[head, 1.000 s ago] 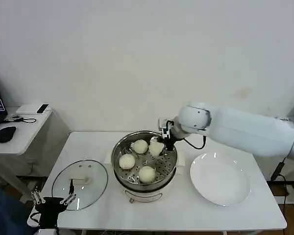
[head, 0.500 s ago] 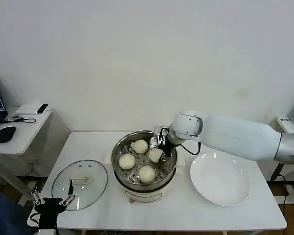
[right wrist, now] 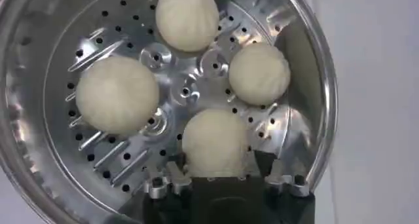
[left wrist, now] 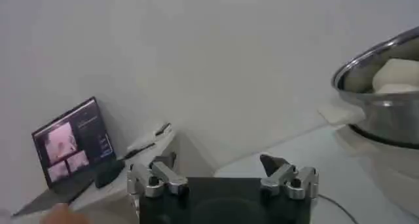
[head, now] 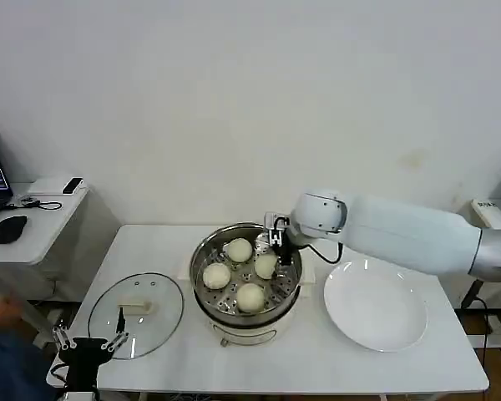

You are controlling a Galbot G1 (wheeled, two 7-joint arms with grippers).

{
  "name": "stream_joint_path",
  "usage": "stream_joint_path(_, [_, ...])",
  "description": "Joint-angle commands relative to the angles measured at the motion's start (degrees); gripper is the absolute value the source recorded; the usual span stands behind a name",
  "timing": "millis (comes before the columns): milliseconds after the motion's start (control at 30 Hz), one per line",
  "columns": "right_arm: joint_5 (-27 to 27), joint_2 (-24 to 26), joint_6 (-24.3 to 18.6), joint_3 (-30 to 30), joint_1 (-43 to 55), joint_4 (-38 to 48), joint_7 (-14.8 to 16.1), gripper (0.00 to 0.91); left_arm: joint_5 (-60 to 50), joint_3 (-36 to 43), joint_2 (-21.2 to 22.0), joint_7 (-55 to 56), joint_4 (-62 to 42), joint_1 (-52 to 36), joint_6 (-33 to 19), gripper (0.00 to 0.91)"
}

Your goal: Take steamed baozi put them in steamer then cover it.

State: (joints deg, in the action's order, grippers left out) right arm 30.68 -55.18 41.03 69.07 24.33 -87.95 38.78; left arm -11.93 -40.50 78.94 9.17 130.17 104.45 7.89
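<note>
**Four baozi in the steamer, right gripper at the rim**

The right arm reaches in from the right side of the table, its white forearm sloping down toward the steamer (head: 246, 280), with the right gripper (head: 277, 242) hanging over the pot's far right edge. In the right wrist view the right gripper (right wrist: 219, 179) sits just above the nearest baozi (right wrist: 215, 142), its two fingers spread apart on either side of the bun; whether the pads touch the bun is hard to judge from this angle, and they look released rather than clamped.

All four steamed baozi lie on the perforated tray inside the pot. From the head view they sit in a loose ring: one at the far side (head: 238, 249), one at the left (head: 216, 275), one at the front (head: 250, 296), and one at the right (head: 265, 265), directly under the gripper.

The cover (head: 137, 314) lies flat on the table to the left of the steamer, well apart from it, handle up. A white plate (head: 376, 306) rests bare on the table to the right of the pot.

The left gripper (head: 88, 343) is parked high at the table's front left corner, just beside the cover's near edge. The left wrist view shows the left gripper (left wrist: 222, 174) with fingers apart, holding nothing, and the steamer's wall (left wrist: 386, 101) off to one side
</note>
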Motion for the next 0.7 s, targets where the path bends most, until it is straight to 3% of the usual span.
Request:
stream_joint_path(33, [1.09, 3.34, -0.2, -3.75, 0.1, -5.23, -4.41, 0.907, -0.12, 0.09, 0.1, -0.12, 0.12, -0.05, -0.04, 0.907])
stream_joint_path(67, [0.9, 3.94, -1.02, -4.56, -0.45, -6.3, -6.27, 0.907, -0.08, 0.12, 0.09, -0.1, 0.1, -0.06, -0.12, 0.907])
stream_joint_path(167, [1.37, 7.26, -4.27, -8.3, -4.39, -10.2, -18.6, 0.907, -0.21, 0.05, -0.01, -0.53, -0.08, -0.16, -0.65, 0.907])
stream_joint_path(200, [1.55, 7.69, -5.08, -9.07, -5.71, -10.69, -20.51, 0.907, -0.34, 0.02, -0.15, -0.78, -0.29, -0.07, -1.02, 0.907])
stream_joint_path(233, [0.73, 9.89, -5.92, -11.72, -7.64, -13.12, -24.42, 0.907, -0.6, 0.0, -0.17, -1.11, -0.46, -0.07, -1.62, 0.907])
stream_joint_path(300, [-2.35, 12.65, -9.9, -16.18, -13.19, -15.67, -27.69, 0.907, -0.79, 0.16, -0.25, -1.38, -0.78, 0.03, -2.44, 0.907])
stream_joint_path(367, [-1.42, 14.62, -11.62, -20.57, -21.35, -17.65, -34.28, 0.907, -1.07, 0.28, -0.15, -1.48, -1.36, 0.03, -4.08, 0.907])
stream_joint_path(467, [-7.11, 16.77, -18.41, -34.37, -35.4, -19.4, -37.92, 0.907, -1.08, 0.55, 0.01, -1.35, -1.95, -0.04, -5.12, 0.907])
stream_joint_path(533, [-11.84, 16.54, -23.44, -44.89, -46.18, -19.84, -38.31, 0.907, -0.84, 0.71, 0.17, -1.37, -2.01, -0.21, -5.05, 0.907])
stream_joint_path(600, [-16.54, 14.93, -27.88, -54.86, -58.15, -20.18, -38.44, 0.907, -0.47, 0.83, 0.43, -0.71, -2.0, -0.47, -5.09, 0.907])
stream_joint_path(633, [-20.2, 12.84, -31.79, -64.0, -65.07, -20.48, -38.14, 0.907, -0.21, 0.85, 0.48, -0.2, -2.08, -0.6, -5.04, 0.907])
stream_joint_path(667, [-20.68, 12.13, -32.27, -66.15, -67.28, -20.56, -38.09, 0.907, -0.14, 0.86, 0.48, 0.26, -2.14, -0.59, -5.05, 0.907])
stream_joint_path(700, [-24.25, 9.35, -36.09, -72.95, -76.15, -21.11, -37.6, 0.907, -0.11, 0.92, 0.43, 1.04, -2.35, -0.61, -5.12, 0.907])
